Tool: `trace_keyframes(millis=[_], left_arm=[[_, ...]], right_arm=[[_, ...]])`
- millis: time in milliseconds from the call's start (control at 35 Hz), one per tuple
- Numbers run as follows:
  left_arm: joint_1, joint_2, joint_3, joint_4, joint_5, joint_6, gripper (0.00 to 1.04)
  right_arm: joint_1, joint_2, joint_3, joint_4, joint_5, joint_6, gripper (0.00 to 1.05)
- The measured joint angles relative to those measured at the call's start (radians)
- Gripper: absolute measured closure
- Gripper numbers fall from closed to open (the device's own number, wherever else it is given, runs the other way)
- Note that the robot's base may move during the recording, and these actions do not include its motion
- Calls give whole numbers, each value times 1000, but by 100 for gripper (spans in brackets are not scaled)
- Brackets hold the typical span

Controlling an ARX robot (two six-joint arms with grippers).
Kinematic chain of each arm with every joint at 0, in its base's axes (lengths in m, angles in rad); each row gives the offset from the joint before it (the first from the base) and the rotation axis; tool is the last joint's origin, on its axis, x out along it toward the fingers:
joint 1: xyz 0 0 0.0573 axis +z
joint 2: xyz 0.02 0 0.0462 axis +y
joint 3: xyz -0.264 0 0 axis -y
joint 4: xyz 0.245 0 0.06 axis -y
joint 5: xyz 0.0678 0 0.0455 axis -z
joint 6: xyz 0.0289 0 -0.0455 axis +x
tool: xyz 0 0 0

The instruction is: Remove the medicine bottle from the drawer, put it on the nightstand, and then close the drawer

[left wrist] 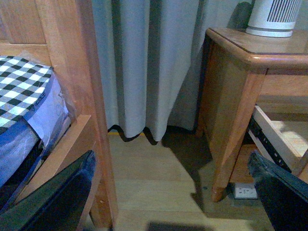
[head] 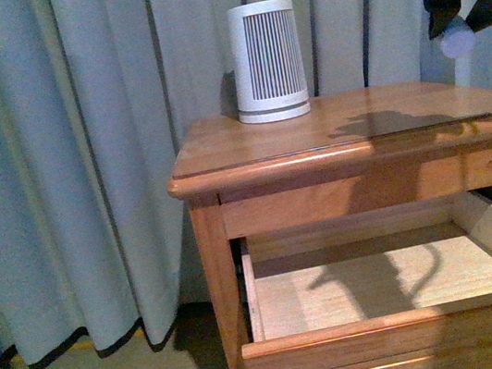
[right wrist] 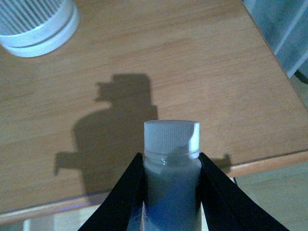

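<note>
My right gripper [right wrist: 172,166] is shut on the medicine bottle [right wrist: 171,144], a small white bottle with a ribbed white cap, clamped between both black fingers. In the front view the bottle [head: 457,40] hangs in the air above the right end of the nightstand [head: 313,132] top, casting a shadow on the wood. The drawer [head: 384,284] below stands pulled out, its pale wood inside bare. My left gripper [left wrist: 175,192] is open, well above the floor to the left of the nightstand [left wrist: 236,62], with nothing between its fingers.
A tall white ribbed device [head: 267,61] stands at the back of the nightstand top. Pale curtains [head: 82,154] hang behind and to the left. A wooden bed frame post [left wrist: 72,96] with checked bedding [left wrist: 24,86] is beside the left gripper. A wall socket [left wrist: 246,191] sits low by the nightstand foot.
</note>
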Motion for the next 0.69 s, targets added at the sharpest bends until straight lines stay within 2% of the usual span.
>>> trace_keyframes(millis=[172,458,601,687], left_arm=[[0,0,0,0,0,0,7],[0,0,0,0,0,0,7],[0,0,0,0,0,0,7],[0,0,0,0,0,0,7]], right_arm=[[-48,180,168,-56,29,-11,75],[-43,254,218,-60,33,-19,75],[-44,254,219,-27,33,-38,45],[-46,254,219,-7,34,-40,31]])
